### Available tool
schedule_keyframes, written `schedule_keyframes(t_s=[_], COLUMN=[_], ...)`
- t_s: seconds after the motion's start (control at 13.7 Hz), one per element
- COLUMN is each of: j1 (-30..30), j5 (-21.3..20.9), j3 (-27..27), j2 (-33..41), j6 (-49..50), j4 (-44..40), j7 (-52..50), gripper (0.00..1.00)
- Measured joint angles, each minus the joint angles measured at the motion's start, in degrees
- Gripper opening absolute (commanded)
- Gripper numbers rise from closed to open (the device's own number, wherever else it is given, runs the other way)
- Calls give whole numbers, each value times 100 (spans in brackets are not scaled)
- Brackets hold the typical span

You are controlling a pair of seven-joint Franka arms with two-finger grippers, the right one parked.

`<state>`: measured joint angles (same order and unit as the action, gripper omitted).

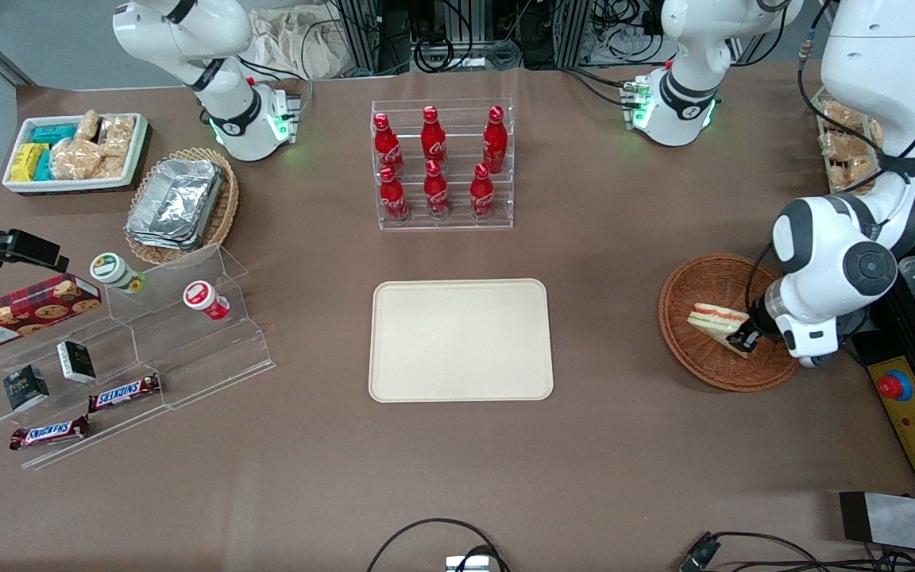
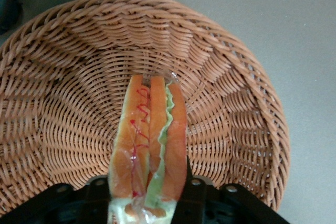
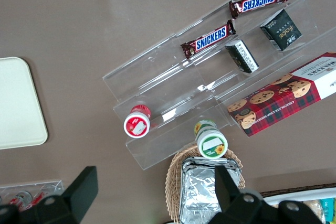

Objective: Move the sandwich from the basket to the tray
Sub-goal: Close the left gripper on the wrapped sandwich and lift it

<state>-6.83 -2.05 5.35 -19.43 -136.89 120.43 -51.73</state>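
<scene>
Item count, as visible:

- Sandwich point(image 1: 716, 320): one, lying in one round wicker basket point(image 1: 696, 278).
- Cream tray point(image 1: 461, 340): one.
- Grippers point(image 1: 746, 340): two, one at the sandwich's end over the basket, one at the left edge.
- Red Coca-Cola bottles point(image 1: 435, 156): six, in one clear rack.
- Snickers bars point(image 1: 125, 392): two.
- Small dark boxes point(image 1: 75, 361): two.
- Lidded cups point(image 1: 117, 272): two.
- Walkers cookie box point(image 1: 22, 312): one.
- Oval wicker basket point(image 1: 223, 208) of foil trays: one.
- White bin point(image 1: 68, 184) of snack packs: one.

Legible text: "SNICKERS" on two candy bars point(image 3: 209, 39) point(image 3: 259, 1) on the clear acrylic stand point(image 3: 157, 72); "WALKERS" on the red tartan cookie box point(image 1: 22, 311); Coca-Cola script on the red bottles point(image 1: 435, 188) in the acrylic rack point(image 1: 442, 222).
</scene>
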Motion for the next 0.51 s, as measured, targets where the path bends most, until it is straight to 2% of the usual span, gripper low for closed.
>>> schedule_keyframes(t_s=[0.22,0.51], j1=[1,7], j5=[-155,-398], j3=[78,445], j2=[2,23], j6=[307,2051], j4=[-246,-1523], j7=[29,166], gripper=[0,0])
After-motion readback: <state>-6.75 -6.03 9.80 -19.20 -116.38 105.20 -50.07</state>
